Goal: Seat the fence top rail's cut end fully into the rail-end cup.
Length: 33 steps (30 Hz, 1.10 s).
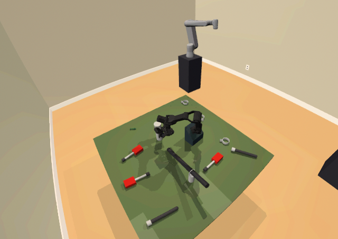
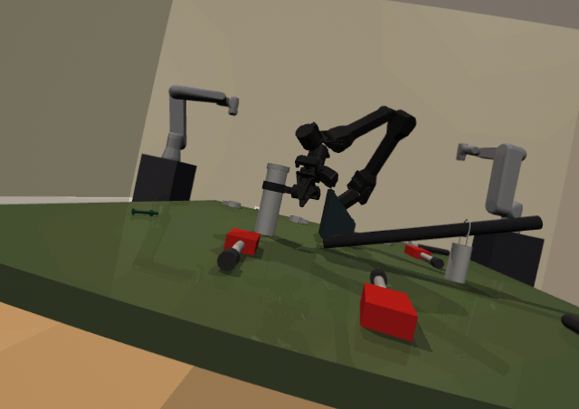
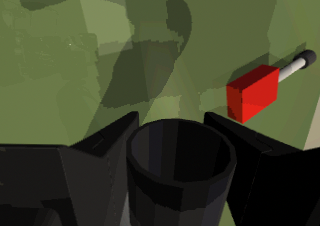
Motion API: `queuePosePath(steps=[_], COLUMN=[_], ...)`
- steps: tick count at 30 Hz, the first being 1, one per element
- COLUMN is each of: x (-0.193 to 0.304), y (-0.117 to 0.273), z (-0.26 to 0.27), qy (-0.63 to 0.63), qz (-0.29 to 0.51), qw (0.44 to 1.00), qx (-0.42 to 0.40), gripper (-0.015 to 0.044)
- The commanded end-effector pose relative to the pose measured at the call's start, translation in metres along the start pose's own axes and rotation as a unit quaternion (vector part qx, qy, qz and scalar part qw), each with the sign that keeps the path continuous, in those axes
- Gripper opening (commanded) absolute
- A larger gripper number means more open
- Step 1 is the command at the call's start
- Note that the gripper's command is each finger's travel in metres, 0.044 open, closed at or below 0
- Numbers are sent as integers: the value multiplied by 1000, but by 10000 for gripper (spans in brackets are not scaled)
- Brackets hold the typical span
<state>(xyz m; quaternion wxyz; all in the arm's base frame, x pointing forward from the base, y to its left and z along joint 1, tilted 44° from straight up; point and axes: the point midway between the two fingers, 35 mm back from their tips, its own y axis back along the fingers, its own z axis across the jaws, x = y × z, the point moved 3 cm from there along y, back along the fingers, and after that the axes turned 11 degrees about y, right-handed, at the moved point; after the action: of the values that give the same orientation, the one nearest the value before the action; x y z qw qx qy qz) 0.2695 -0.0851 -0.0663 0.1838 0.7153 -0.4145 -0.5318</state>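
Our black gripper (image 1: 165, 135) (image 2: 304, 197) (image 3: 171, 119) is closed on the black, hollow, round cup (image 3: 181, 198), its mouth uncovered. The black cylindrical rail (image 1: 181, 161) (image 2: 397, 234) passes through the thin pale wire loop (image 2: 468, 225) above the short grey post (image 1: 190, 177) (image 2: 458, 264); its near end lies apart from the tall grey post (image 1: 157, 137) (image 2: 269, 214), unseated.

That end sits lower than the black brace band (image 2: 273, 186), so we judge that bringing the cup down could drag the band away from the pale round post cap (image 1: 157, 124) (image 2: 278, 167). Turning the cup poorly could make its rim strike the rail and push it back through the loop. If we let go before the two line up, the cup might swing off aim
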Motion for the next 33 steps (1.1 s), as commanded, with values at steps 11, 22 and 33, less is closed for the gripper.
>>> queuePosePath(steps=[11,22,33], x=[1,1,0], y=[4,2,3], z=[8,5,5], qy=[38,21,23], qz=[-21,-12,-15], qw=[999,1000,1000], qx=[4,3,3], gripper=[0,0,0])
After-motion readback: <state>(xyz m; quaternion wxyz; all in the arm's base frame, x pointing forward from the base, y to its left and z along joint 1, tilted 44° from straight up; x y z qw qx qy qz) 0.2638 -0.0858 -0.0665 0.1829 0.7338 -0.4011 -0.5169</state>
